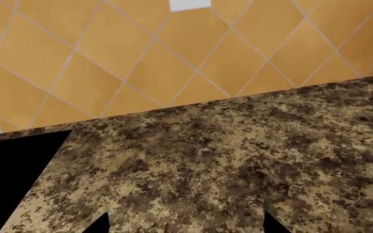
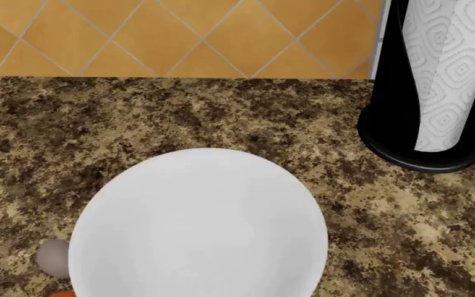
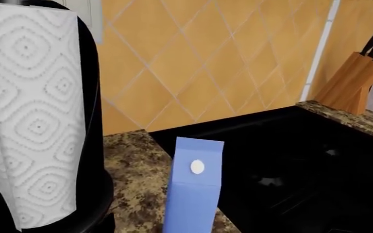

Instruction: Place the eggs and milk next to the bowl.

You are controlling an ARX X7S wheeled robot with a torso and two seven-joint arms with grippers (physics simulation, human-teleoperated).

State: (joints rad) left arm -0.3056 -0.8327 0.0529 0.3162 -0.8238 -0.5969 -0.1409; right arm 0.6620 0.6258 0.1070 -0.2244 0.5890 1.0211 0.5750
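Observation:
The white bowl point(image 2: 196, 229) fills the near middle of the head view. The pale greyish-pink egg point(image 2: 54, 257) lies on the counter against the bowl's left rim, and a sliver of the orange-brown egg point(image 2: 64, 294) shows just below it. The blue milk carton point(image 3: 193, 194) with its white cap stands upright on the counter, close in front of the right wrist camera, between the paper-towel stand and the cooktop. My right gripper's fingers do not stand out from the black things around the carton. My left gripper point(image 1: 186, 227) is open and empty over bare counter.
The paper-towel roll on its black stand point(image 2: 435, 80) is at the back right and also shows in the right wrist view point(image 3: 31, 121). A black cooktop point(image 3: 290, 165) lies beyond the carton, with a knife block point(image 3: 351, 82) past it. An orange tiled wall point(image 2: 180, 37) backs the counter.

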